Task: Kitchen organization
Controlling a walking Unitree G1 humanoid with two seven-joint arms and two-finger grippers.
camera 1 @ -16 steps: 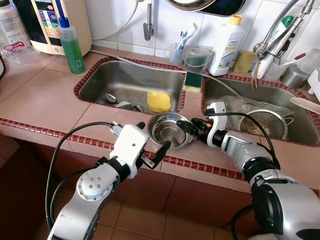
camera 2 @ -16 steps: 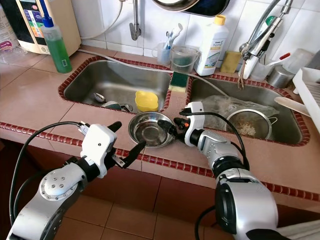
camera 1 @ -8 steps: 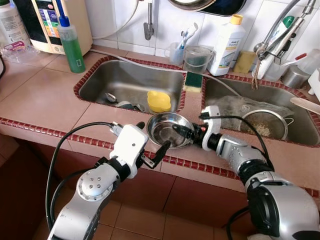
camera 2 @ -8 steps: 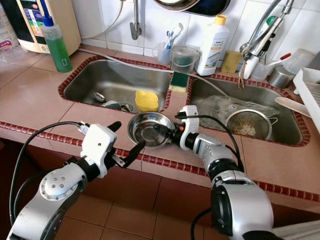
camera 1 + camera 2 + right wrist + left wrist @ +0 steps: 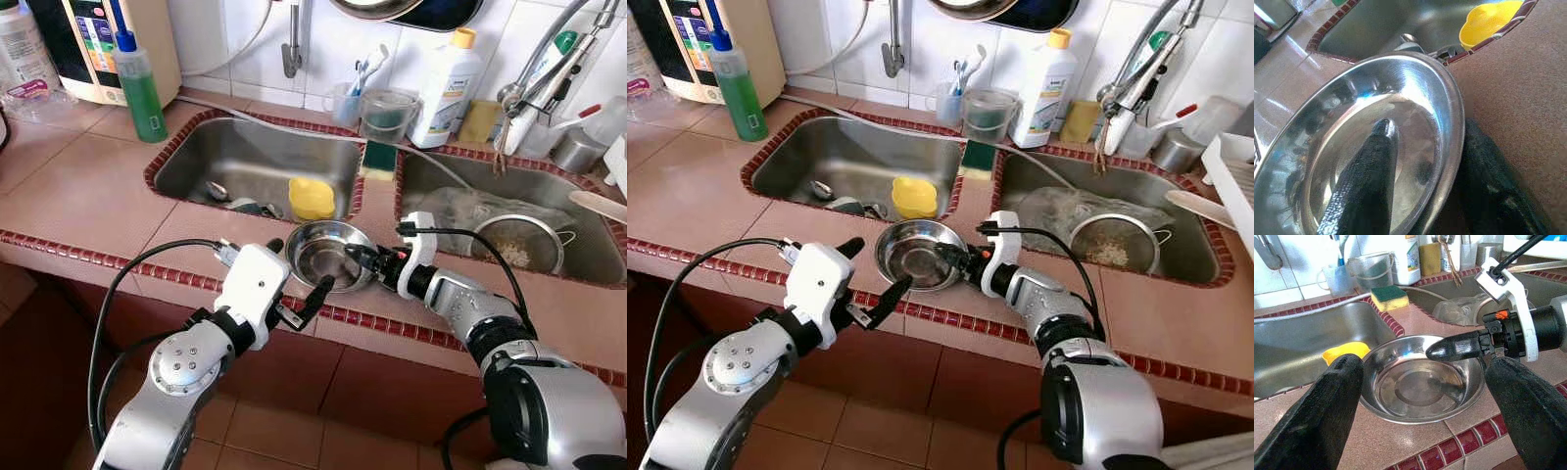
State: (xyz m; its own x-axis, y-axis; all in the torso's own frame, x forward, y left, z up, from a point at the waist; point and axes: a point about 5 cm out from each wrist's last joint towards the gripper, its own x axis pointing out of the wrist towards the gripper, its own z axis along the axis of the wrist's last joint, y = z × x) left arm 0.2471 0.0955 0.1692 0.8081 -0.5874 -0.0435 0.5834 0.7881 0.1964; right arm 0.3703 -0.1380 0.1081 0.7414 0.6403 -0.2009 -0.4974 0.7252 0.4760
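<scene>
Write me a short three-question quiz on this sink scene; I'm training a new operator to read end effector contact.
1. True or false: the right end effector has one finger inside the steel bowl and one outside its rim.
2. Where does the bowl sit? A) in the left sink basin B) on the tiled counter in front of the sinks C) in the dish rack
3. Fill in: the left end effector is ____, its fingers either side of the bowl's near edge, not touching.

Key: 1 true; 2 B; 3 open

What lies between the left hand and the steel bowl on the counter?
Only bare counter. In the left wrist view, the left hand is open with the bowl just ahead, while the right hand straddles the bowl's rim.
</scene>
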